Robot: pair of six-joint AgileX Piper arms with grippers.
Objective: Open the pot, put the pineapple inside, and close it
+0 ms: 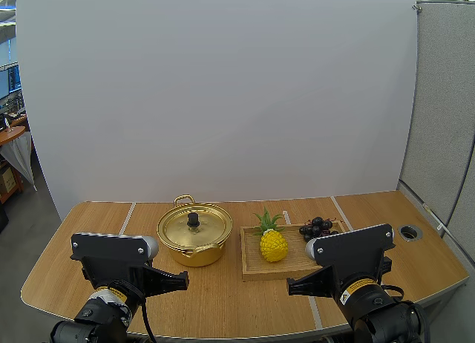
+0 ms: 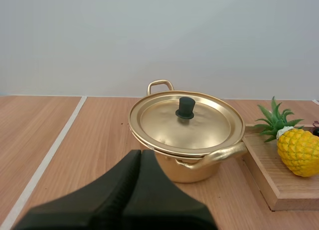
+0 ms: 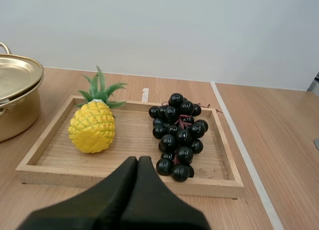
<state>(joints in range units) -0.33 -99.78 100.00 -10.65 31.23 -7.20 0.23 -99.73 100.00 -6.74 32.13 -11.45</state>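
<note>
Left hand (image 2: 139, 153) is clenched on nothing, closed into one dark wedge low over the bench (image 2: 75, 150). Just ahead of it sits the gold pot (image 2: 192, 170), its lid (image 2: 164, 125) on, black knob up. Right hand (image 3: 138, 159) is clenched and empty too, hovering at the near edge of the wooden tray (image 3: 75, 176). The pineapple (image 3: 92, 126) stands in the tray ahead of this hand and to its left, leaves up. The grapes (image 3: 178, 135) lie straight ahead, slightly right, apart from the pineapple.
</note>
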